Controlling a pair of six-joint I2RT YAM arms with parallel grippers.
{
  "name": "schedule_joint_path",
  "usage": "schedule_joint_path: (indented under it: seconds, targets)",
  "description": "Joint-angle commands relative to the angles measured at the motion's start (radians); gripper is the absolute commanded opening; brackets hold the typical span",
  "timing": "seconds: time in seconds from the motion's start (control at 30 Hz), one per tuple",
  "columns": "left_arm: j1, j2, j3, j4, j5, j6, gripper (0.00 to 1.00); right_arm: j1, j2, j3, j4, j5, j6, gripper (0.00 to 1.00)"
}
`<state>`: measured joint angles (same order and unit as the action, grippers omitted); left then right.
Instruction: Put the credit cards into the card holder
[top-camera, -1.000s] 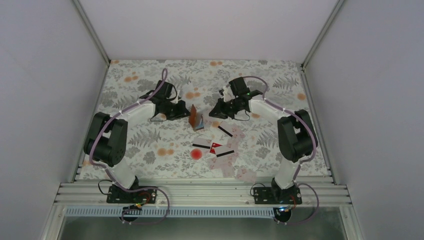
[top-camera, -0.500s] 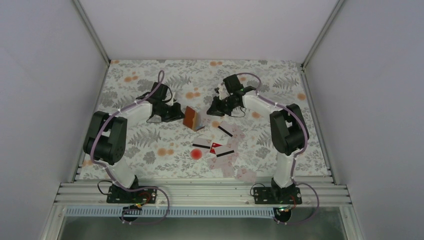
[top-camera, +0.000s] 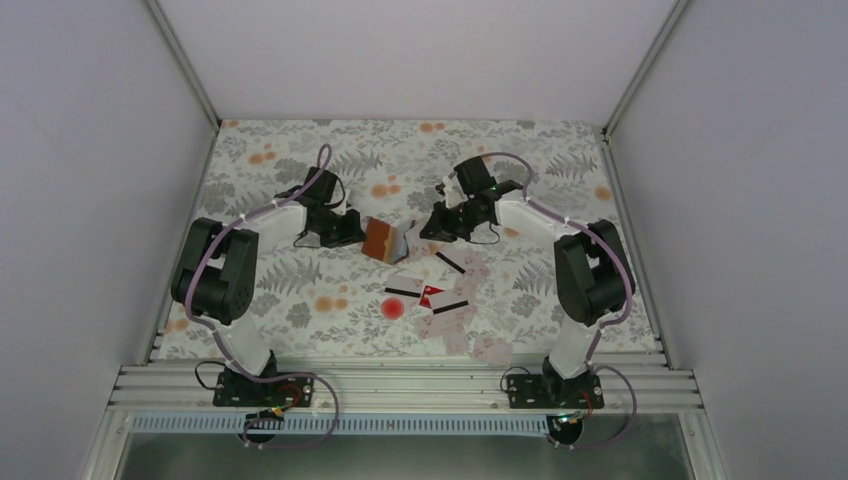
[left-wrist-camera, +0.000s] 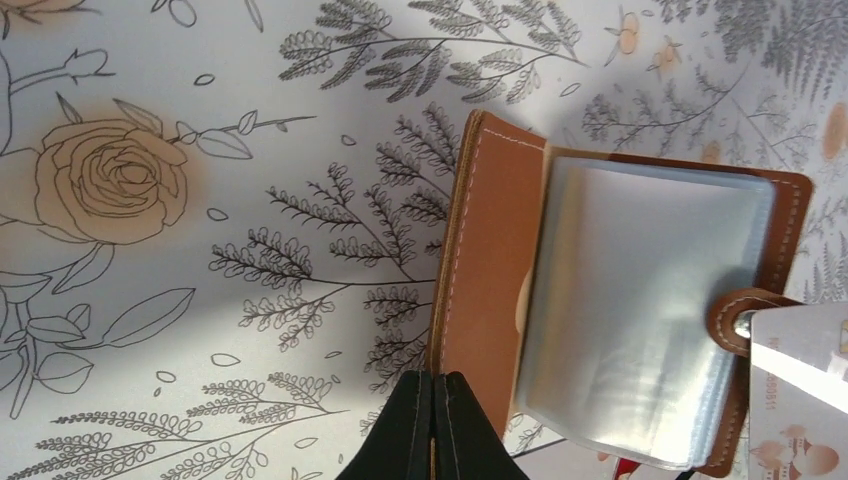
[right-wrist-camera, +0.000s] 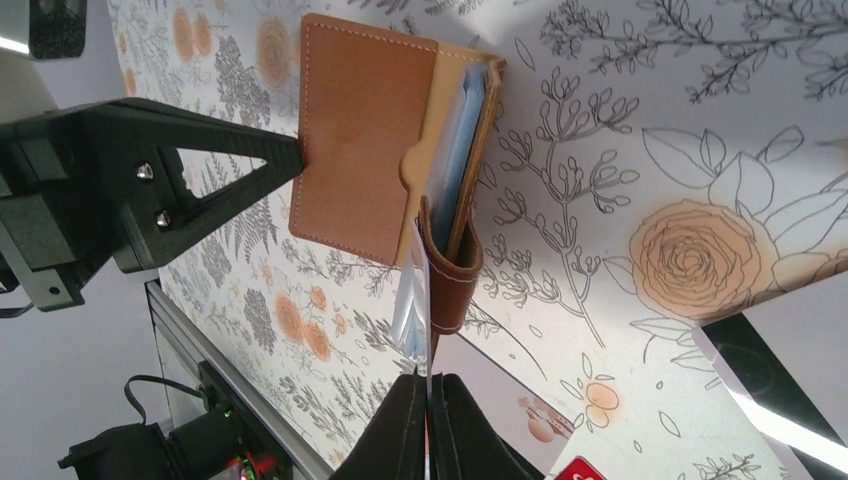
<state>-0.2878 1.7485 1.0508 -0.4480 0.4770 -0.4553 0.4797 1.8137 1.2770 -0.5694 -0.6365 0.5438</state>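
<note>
While the left gripper pinches shut on the cover edge of the small brown stitched-leather card holder, propping it open mid-table, the right gripper is clamped on a thin pale plastic card whose edge meets the leather snap strap. We judge the card must clear that strap, then slide flat into a cloudy clear plastic sleeve — left arm steady. Other pale, striped and red credit cards lie nearer the bases on the floral cloth.

Card holder tipped from upright to leaning open. Left gripper drew back left. Right gripper brought credit card to holder's right edge.
</note>
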Motion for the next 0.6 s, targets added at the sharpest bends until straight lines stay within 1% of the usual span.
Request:
schedule_joint_path:
  seconds: [0.0, 0.23, 0.37, 0.57]
  targets:
    - [0.004, 0.019, 0.02, -0.027, -0.028, 0.008, 0.02, 0.006, -0.023, -0.037, -0.019, -0.024, -0.022, 0.03]
    - [-0.015, -0.007, 0.064, -0.066, -0.054, -0.009, 0.02, 0.008, -0.024, -0.073, -0.06, -0.111, -0.032, 0.04]
    - [-0.048, -0.028, 0.103, -0.102, -0.094, -0.026, 0.02, 0.008, -0.057, -0.076, -0.101, -0.113, -0.035, 0.04]
    - [-0.082, -0.035, 0.079, -0.094, -0.104, -0.052, 0.02, 0.009, -0.028, -0.094, -0.071, -0.105, -0.034, 0.04]
